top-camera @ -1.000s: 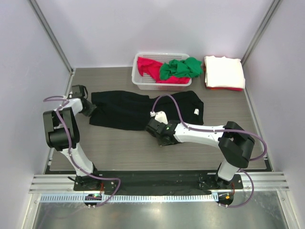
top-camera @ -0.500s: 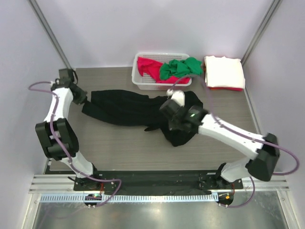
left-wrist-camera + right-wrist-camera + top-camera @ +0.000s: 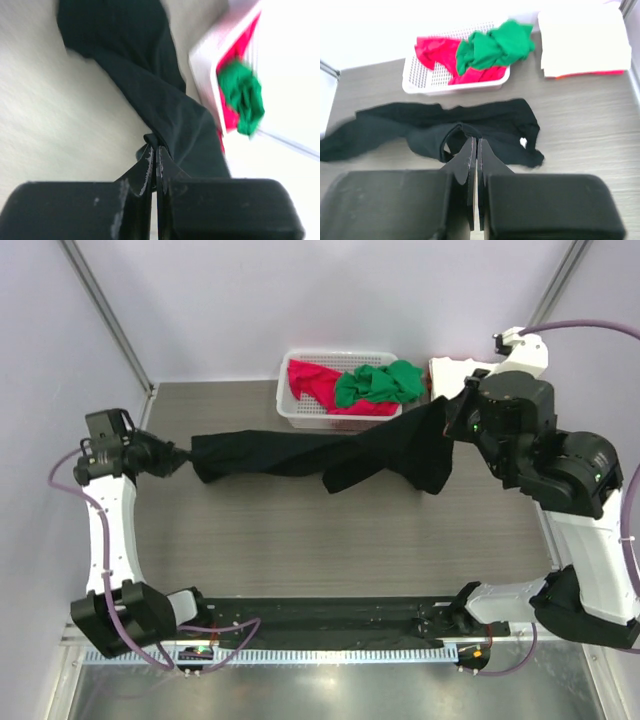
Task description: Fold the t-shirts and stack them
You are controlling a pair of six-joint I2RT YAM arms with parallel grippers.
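Observation:
The black t-shirt (image 3: 300, 452) hangs stretched between my two grippers above the table. My left gripper (image 3: 178, 457) is shut on its left end; in the left wrist view the cloth (image 3: 150, 85) runs away from the shut tips (image 3: 154, 146). My right gripper (image 3: 447, 412) is raised high at the right and shut on the shirt's other end, where cloth (image 3: 485, 125) bunches at the tips (image 3: 474, 139). Red (image 3: 310, 382) and green (image 3: 378, 382) t-shirts lie in the basket. A folded white t-shirt (image 3: 470, 390) lies at the back right on a red one.
The white lattice basket (image 3: 300, 416) stands at the back centre, just behind the hanging shirt. The folded stack sits beside it against the right wall. Metal frame posts rise at both back corners. The wooden tabletop (image 3: 330, 540) lies below.
Both arms have risen and moved apart. The right gripper went from the table's middle up to the back right, lifting the black shirt off the table and stretching it out.

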